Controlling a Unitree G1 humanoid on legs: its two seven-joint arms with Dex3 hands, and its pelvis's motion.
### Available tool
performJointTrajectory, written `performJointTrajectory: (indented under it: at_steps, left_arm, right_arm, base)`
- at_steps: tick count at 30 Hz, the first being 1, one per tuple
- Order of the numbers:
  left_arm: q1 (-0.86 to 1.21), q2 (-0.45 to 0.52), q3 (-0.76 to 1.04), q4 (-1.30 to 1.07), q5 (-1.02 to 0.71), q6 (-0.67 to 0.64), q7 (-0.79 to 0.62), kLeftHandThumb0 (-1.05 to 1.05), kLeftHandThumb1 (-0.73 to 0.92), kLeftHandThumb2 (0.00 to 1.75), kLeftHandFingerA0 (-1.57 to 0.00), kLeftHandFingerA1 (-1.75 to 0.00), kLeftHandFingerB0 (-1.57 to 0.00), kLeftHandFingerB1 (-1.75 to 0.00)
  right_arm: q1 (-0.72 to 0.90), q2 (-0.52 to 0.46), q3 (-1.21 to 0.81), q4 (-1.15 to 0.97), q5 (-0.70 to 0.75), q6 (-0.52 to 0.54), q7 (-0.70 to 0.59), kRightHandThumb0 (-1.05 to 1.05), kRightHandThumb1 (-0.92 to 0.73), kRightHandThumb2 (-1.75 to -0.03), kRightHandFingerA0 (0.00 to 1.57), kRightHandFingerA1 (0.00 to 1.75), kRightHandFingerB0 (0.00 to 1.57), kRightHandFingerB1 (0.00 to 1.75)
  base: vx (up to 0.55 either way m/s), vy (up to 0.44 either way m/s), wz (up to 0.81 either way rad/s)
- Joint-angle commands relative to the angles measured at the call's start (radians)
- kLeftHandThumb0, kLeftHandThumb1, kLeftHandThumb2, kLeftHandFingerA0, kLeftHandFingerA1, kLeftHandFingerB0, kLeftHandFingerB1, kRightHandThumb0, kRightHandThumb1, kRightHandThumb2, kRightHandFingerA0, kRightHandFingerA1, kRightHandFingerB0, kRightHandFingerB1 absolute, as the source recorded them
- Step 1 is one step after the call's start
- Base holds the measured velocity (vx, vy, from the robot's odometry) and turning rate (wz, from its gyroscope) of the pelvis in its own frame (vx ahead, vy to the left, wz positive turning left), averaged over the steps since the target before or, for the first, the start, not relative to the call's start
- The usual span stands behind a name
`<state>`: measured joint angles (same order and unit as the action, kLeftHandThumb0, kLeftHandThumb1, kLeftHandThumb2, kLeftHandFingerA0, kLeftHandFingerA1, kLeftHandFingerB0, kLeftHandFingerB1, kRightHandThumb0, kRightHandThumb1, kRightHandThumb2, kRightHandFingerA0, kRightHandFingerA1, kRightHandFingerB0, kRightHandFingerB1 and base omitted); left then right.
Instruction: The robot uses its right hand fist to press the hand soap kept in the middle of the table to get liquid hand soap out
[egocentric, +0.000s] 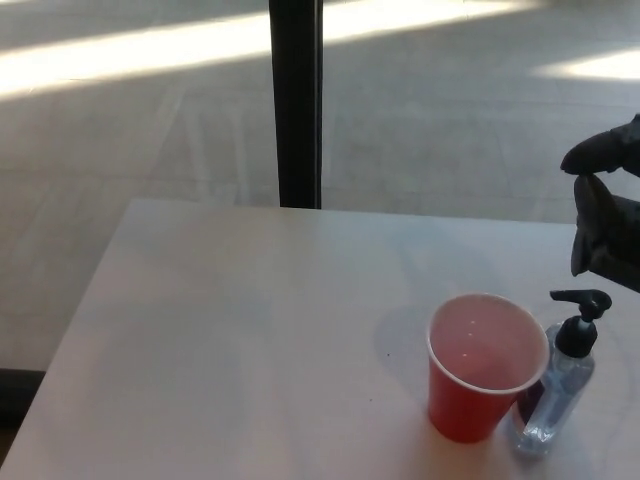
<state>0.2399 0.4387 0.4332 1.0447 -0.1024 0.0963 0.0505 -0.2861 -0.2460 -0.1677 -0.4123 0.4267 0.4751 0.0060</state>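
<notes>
A clear hand soap bottle (552, 400) with a black pump head (579, 318) stands on the white table (250, 330) near its front right. The pump spout points left, over a red plastic cup (480, 368) that stands touching the bottle's left side. My right hand (606, 205) enters at the right edge, above the pump and apart from it, with its black fingers curled in. It holds nothing. My left hand does not show.
A black post (296, 100) rises behind the table's far edge. Grey floor with bright sunlit bands lies beyond. The table's left and middle parts carry nothing.
</notes>
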Motion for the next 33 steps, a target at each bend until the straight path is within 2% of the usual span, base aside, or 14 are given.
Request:
performJointTrajectory:
  at_steps: [1,7,8,12,13,14,15,17,24,25,26,30,31,33]
  left_arm:
    - [0.003,0.019,-0.001,0.008,-0.005,-0.014,0.012,-0.16,0.36,0.83,-0.77,-0.97,-0.58,-0.81]
    - [-0.006,0.022,-0.006,0.035,0.002,-0.027,0.019,-0.16,0.37,0.8,-0.81,-0.99,-0.6,-0.81]
    - [-0.003,0.021,-0.006,0.034,0.0,-0.031,0.016,-0.16,0.35,0.86,-0.84,-0.97,-0.58,-0.79]
    - [-0.003,0.018,-0.002,0.033,-0.008,-0.03,0.013,-0.15,0.37,0.82,-0.79,-0.99,-0.59,-0.81]
    - [-0.004,0.019,-0.005,0.035,-0.006,-0.03,0.013,-0.16,0.37,0.82,-0.78,-0.97,-0.59,-0.81]
    - [-0.003,0.018,-0.006,0.032,-0.005,-0.027,0.014,-0.15,0.37,0.82,-0.78,-0.97,-0.59,-0.81]
    - [-0.001,0.017,-0.009,0.029,-0.003,-0.024,0.015,-0.15,0.35,0.87,-0.81,-0.95,-0.58,-0.79]
    - [-0.001,0.017,-0.008,0.032,-0.004,-0.029,0.015,-0.16,0.36,0.82,-0.8,-1.0,-0.59,-0.82]
    - [0.004,0.013,-0.007,0.017,-0.008,-0.024,0.023,-0.14,0.36,0.82,-0.81,-1.0,-0.6,-0.82]
    - [0.003,0.015,-0.009,0.017,-0.007,-0.02,0.018,-0.14,0.35,0.86,-0.84,-0.97,-0.6,-0.8]
    - [0.003,0.015,-0.008,0.018,-0.009,-0.02,0.017,-0.14,0.37,0.82,-0.82,-1.0,-0.61,-0.83]
    - [-0.009,0.017,-0.003,0.044,-0.013,-0.027,0.018,-0.13,0.36,0.85,-0.84,-0.98,-0.6,-0.8]
    - [-0.017,0.018,0.001,0.053,-0.016,-0.019,0.023,-0.12,0.36,0.85,-0.79,-0.94,-0.57,-0.78]
    - [-0.014,0.014,0.004,0.045,-0.018,-0.017,0.028,-0.13,0.35,0.87,-0.8,-0.95,-0.57,-0.78]
  right_arm:
    - [0.01,0.009,-0.014,-0.051,0.021,0.043,0.001,-0.26,-0.63,-1.05,1.0,1.75,0.75,1.4]
    - [0.024,0.028,0.002,-0.073,0.008,0.059,-0.011,-0.25,-0.65,-1.02,1.0,1.75,0.73,1.38]
    - [0.04,0.033,0.008,-0.055,0.0,0.03,0.009,-0.25,-0.64,-1.03,0.99,1.75,0.74,1.39]
    - [0.056,0.041,0.008,-0.023,-0.008,0.001,0.029,-0.26,-0.64,-1.03,1.03,1.75,0.77,1.38]
    - [0.059,0.041,0.007,-0.019,-0.01,-0.001,0.031,-0.26,-0.63,-1.01,1.03,1.75,0.71,1.46]
    - [0.061,0.04,0.005,-0.013,-0.012,-0.003,0.035,-0.26,-0.62,-1.05,1.03,1.75,0.78,1.37]
    - [0.064,0.04,-0.001,-0.007,-0.012,0.005,0.032,-0.27,-0.6,-1.04,1.03,1.75,0.79,1.36]
    - [0.073,0.045,-0.005,0.0,-0.019,0.003,0.027,-0.25,-0.61,-1.04,1.03,1.75,0.78,1.34]
    - [0.094,0.063,-0.012,0.042,-0.021,-0.016,0.037,-0.25,-0.65,-1.02,1.03,1.75,0.74,1.35]
    - [0.104,0.068,-0.006,0.059,-0.026,-0.026,0.043,-0.24,-0.66,-1.01,1.0,1.75,0.71,1.35]
    - [0.106,0.07,-0.002,0.062,-0.031,-0.03,0.042,-0.24,-0.67,-1.01,0.98,1.75,0.7,1.38]
    - [0.115,0.087,0.017,0.066,-0.037,-0.018,0.032,-0.23,-0.66,-1.05,1.01,1.75,0.74,1.36]
    - [0.122,0.088,0.027,0.06,-0.046,-0.007,0.026,-0.23,-0.66,-1.03,0.98,1.75,0.73,1.4]
    - [0.126,0.094,0.038,0.063,-0.055,-0.01,0.026,-0.22,-0.66,-1.02,0.98,1.75,0.73,1.4]
  base:
    - [0.0,0.0,0.0]
    - [0.0,0.0,0.0]
    - [0.0,0.0,0.0]
    - [0.0,0.0,0.0]
    - [0.0,0.0,0.0]
    - [0.0,0.0,0.0]
    - [0.0,0.0,0.0]
    - [0.0,0.0,0.0]
    - [0.0,0.0,0.0]
    - [0.0,0.0,0.0]
    - [0.0,0.0,0.0]
    - [0.0,0.0,0.0]
    - [0.0,0.0,0.0]
    - [0.0,0.0,0.0]
